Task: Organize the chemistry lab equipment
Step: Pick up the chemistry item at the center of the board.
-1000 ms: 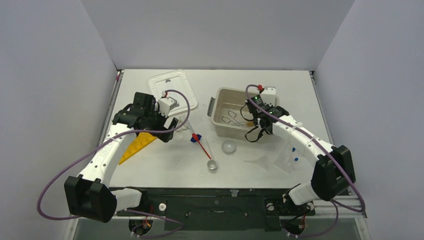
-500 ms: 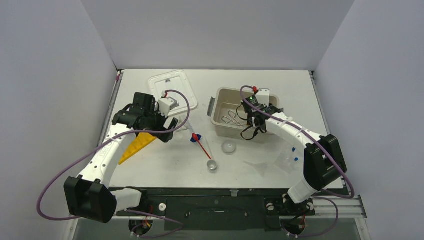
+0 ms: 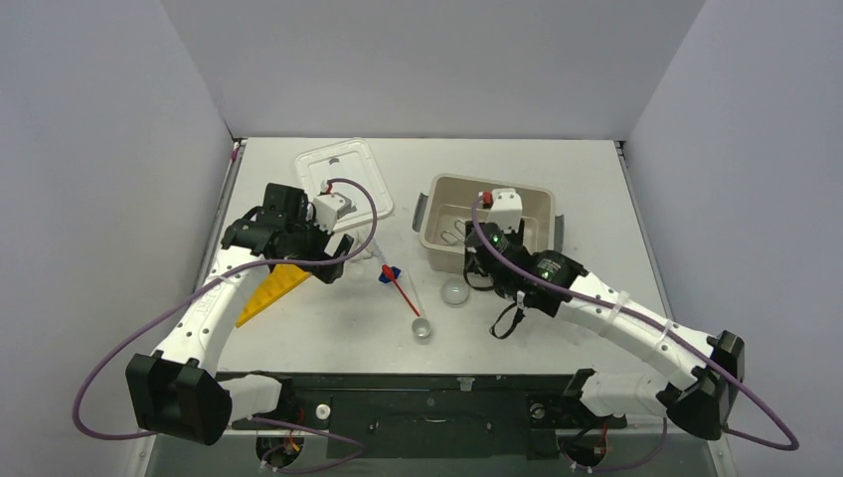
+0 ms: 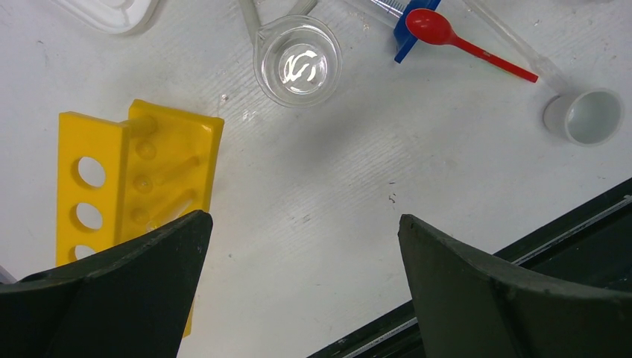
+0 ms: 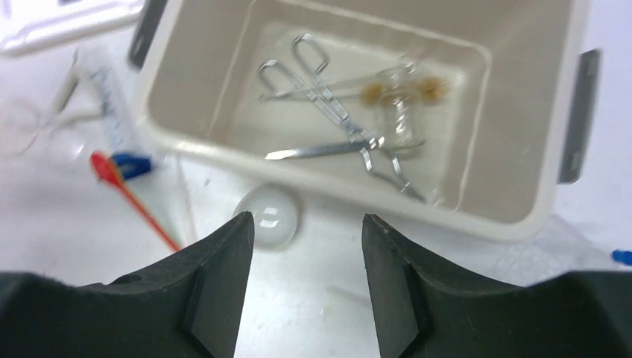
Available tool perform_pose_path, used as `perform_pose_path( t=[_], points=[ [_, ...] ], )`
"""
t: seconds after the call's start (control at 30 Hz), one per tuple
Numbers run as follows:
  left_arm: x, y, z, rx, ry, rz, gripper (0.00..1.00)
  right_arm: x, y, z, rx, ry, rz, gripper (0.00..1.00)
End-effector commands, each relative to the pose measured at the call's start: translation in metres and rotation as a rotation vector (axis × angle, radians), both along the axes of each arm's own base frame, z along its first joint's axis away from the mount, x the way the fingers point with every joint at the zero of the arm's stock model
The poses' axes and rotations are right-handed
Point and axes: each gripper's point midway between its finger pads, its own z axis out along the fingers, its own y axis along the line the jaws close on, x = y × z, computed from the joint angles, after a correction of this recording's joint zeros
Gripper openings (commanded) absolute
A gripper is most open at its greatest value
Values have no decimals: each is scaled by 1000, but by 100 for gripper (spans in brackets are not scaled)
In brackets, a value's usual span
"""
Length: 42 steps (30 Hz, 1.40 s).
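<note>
My right gripper hangs open and empty over the table just in front of the beige tub. Metal tongs and a clear vial lie inside the tub. A white dome sits by its left fingertip. My left gripper is wide open above bare table, beside the yellow tube rack. Beyond it lie a glass dish, a red spatula across a blue cap, and a small white cup.
The white lid lies at the back left behind the left arm. The right forearm stretches across the table's right side and hides what lies under it. The table's black front edge runs close under the left gripper.
The right gripper has opened and moved left and nearer, from over the tub's right part to its front side; its elbow swung out right. The left arm has not moved.
</note>
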Motion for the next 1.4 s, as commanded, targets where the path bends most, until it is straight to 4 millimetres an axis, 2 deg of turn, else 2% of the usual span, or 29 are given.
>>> perform_pose_path(
  t=[0.0, 0.03, 0.07, 0.13, 0.23, 0.37, 0.5, 0.77, 1.0, 1.17, 1.37],
  points=[
    [8, -2, 21, -22, -53, -3, 97, -52, 11, -21, -24, 48, 51, 52],
    [8, -2, 21, -21, -54, -4, 97, -63, 10, -33, -43, 76, 66, 52],
    [8, -2, 21, -19, -56, -3, 97, -77, 22, -40, -22, 92, 97, 52],
    [8, -2, 21, -19, -54, -2, 97, -103, 30, -68, -30, 149, 138, 53],
    [9, -2, 19, -19, -50, 2, 97, -136, 50, -92, -21, 194, 216, 53],
    [9, -1, 16, -16, -43, 5, 97, -164, 68, -123, -35, 250, 275, 52],
    [9, -1, 13, -11, -38, 8, 96, -183, 78, -142, -58, 291, 317, 52],
    [5, -1, 16, -22, -50, 7, 97, -211, 71, -173, -39, 353, 285, 53],
    [-3, 2, 13, -12, -48, 2, 96, -231, 75, -190, -24, 390, 269, 53],
    [-6, 2, 16, -13, -51, -4, 97, -236, 71, -198, -26, 386, 237, 53],
    [-5, 1, 23, -19, -72, -9, 96, -239, 55, -212, -22, 393, 192, 52]
  ],
)
